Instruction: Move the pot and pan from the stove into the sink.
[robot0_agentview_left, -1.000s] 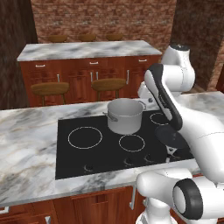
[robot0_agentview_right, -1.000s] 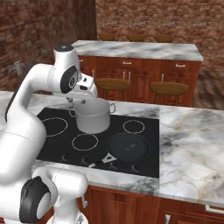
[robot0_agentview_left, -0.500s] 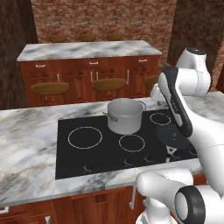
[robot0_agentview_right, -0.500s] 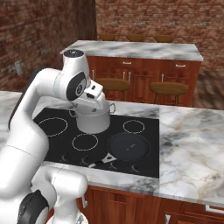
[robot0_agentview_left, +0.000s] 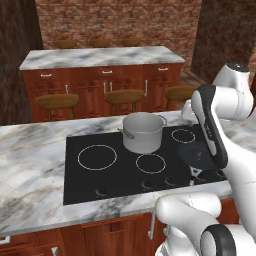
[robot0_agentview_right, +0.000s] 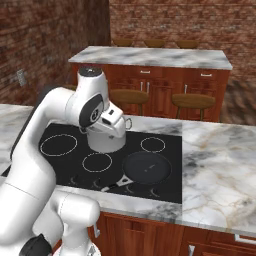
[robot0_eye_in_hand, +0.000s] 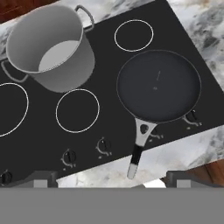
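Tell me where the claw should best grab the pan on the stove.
Probably the pan's long handle, coming from above. It juts off the rim toward the stove's front edge, clear of the pot, with free space on both sides.

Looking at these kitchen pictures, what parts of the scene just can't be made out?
- Shallow dark grey-black pan: left base view, the white arm covers its right side.
- Plain grey-silver metal pot: right base view, the arm's wrist hides its upper part.
- Flat glossy black glass stove: hand view, the left edge cuts it off.
- Small knob markings on the stove: too small to read.
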